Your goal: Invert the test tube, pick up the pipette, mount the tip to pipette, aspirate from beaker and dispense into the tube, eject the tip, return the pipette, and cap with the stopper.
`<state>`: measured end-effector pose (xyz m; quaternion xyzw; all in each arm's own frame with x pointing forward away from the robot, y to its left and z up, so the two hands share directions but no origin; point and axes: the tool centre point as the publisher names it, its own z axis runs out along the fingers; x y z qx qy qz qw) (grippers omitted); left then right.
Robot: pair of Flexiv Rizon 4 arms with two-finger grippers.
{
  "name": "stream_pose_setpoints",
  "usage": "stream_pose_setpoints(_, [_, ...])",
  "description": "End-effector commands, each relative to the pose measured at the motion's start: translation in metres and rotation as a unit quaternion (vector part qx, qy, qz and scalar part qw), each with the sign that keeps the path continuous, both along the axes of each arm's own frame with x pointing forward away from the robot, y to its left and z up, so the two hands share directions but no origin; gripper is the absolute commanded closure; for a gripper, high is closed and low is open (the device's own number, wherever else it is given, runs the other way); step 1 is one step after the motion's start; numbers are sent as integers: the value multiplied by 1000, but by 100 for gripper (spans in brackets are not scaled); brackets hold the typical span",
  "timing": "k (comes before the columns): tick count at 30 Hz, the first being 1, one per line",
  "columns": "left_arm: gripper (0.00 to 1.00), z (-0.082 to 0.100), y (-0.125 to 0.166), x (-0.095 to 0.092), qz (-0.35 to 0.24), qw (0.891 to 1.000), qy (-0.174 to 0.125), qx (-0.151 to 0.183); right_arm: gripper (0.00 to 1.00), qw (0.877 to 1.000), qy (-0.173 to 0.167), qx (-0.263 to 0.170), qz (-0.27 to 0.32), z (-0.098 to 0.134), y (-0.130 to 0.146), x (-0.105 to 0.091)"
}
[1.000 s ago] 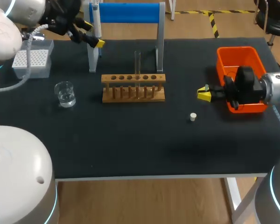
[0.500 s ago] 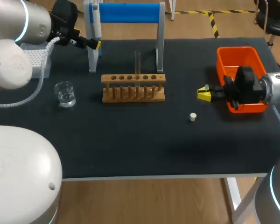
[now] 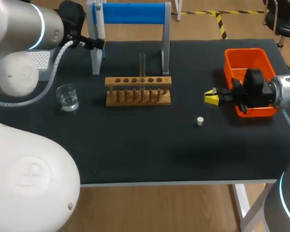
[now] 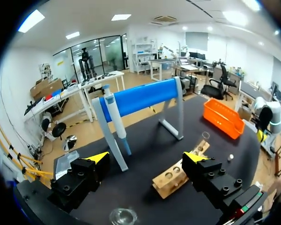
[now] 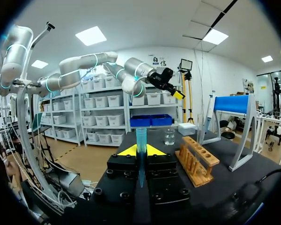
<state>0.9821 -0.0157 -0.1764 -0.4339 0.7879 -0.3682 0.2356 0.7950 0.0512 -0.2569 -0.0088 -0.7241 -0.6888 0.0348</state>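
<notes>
The white-and-blue pipette (image 3: 97,9) hangs on the left post of the blue stand (image 3: 133,13). My left gripper (image 3: 95,44) is open just left of that post; in the left wrist view its gripper (image 4: 145,159) faces the pipette (image 4: 114,119), with nothing between its fingers. A clear test tube (image 3: 142,63) stands upright in the wooden rack (image 3: 138,90). My right gripper (image 3: 211,97) is shut on a blue pipette tip (image 5: 140,145), held upright, left of the orange bin (image 3: 249,58). A glass beaker (image 3: 67,96) stands at the left. The white stopper (image 3: 199,121) lies on the mat.
A grey tip box (image 3: 41,60) sits at the back left, partly hidden by my left arm. The stand's right post (image 3: 165,53) rises just behind the rack. The black mat (image 3: 150,150) reaches to the table's front edge.
My left arm has swung in over the back left corner and its gripper has shifted slightly right, closer to the stand's left post. The right arm has not moved.
</notes>
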Motion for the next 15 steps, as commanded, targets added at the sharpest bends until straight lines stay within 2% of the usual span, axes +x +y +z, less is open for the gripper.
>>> stream_pose_setpoints(1, [0,-3,-10,8,74,996,-23,41,100,1000,0,0,0,0,0,0])
stream_pose_setpoints(5, [0,-6,-11,13,96,995,-21,36,100,1000,0,0,0,0,0,0])
stream_pose_setpoints(7, [0,-6,-10,17,106,993,-19,56,100,1000,0,0,0,0,0,0])
stream_pose_setpoints(8, [0,-6,-9,17,112,991,-29,64,100,1000,0,0,0,0,0,0])
stream_pose_setpoints(9, [0,-6,-9,19,113,992,-30,51,100,1000,0,0,0,0,0,0])
stream_pose_setpoints(11, [0,-4,-9,21,119,991,-31,61,100,1000,0,0,0,0,0,0])
stream_pose_setpoints(14, [0,-2,-12,25,114,992,-48,35,100,1000,0,0,0,0,0,0])
stream_pose_setpoints(15, [0,-2,-13,27,120,991,-54,40,100,1000,0,0,0,0,0,0])
